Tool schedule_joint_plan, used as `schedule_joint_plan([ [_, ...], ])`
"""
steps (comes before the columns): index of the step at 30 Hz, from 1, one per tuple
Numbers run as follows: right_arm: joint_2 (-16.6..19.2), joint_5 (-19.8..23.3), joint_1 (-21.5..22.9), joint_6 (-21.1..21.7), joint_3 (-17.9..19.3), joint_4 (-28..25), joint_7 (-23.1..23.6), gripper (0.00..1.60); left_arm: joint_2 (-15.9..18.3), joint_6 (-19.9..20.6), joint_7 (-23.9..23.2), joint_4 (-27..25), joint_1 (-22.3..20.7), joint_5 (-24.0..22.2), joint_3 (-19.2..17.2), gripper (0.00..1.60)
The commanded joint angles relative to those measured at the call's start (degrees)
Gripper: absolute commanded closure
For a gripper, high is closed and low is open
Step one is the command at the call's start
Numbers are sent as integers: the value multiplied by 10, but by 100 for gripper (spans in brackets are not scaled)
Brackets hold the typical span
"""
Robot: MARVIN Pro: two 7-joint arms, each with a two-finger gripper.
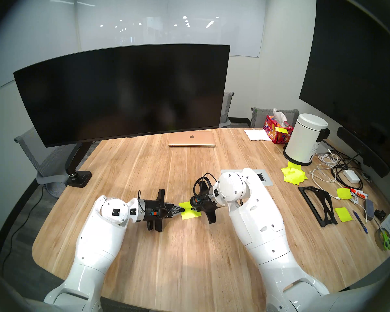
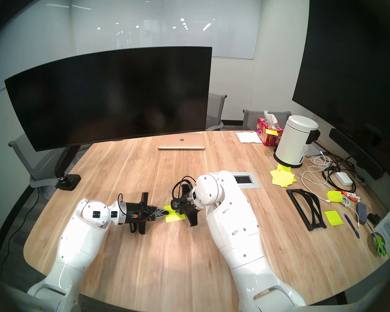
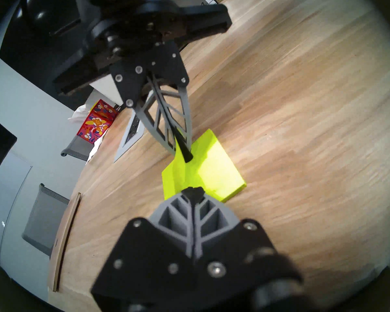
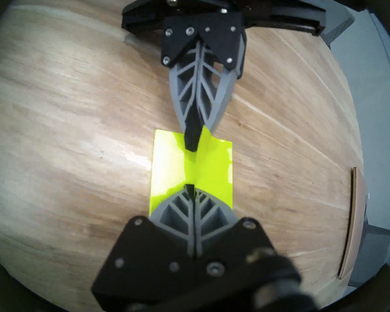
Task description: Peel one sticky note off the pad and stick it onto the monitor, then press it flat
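While both our grippers meet over the pad (image 1: pixel 189 213), we're right in the peel, nothing more. Left gripper (image 1: pixel 182 210), jaws fully closed, tip resting on the pad's near-left edge — pinning it down, by the look of it, not gripping anything. Right gripper (image 1: pixel 194 208), jaws also closed; from the left wrist view its tip seems to pinch the top note (image 3: pixel 182 169), whose edge stands lifted off the stack, though whether the paper is truly between the jaws we can't quite tell. Pad sits mid-table (image 1: pixel 189 271), between the two arms, well short of the monitor (image 1: pixel 122 93).

So, progress: early. That note looks partly lifted but not free. Screen is bare — no yellow on it. We still have to finish the peel, carry the sheet across, stick it, and press it flat.
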Motion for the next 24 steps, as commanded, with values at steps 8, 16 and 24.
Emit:
schedule_joint_plan([
  [8, -9, -3, 18, 32, 6, -65, 38, 160, 40, -79, -8, -2, 18, 35, 31, 160],
  [16, -9, -10, 32, 22, 15, 9, -10, 160, 58, -92, 14, 9, 44, 44, 47, 160],
  [24, -12, -16, 39, 14, 29, 44, -60, 160, 75, -105, 29, 12, 56, 46, 59, 160],
])
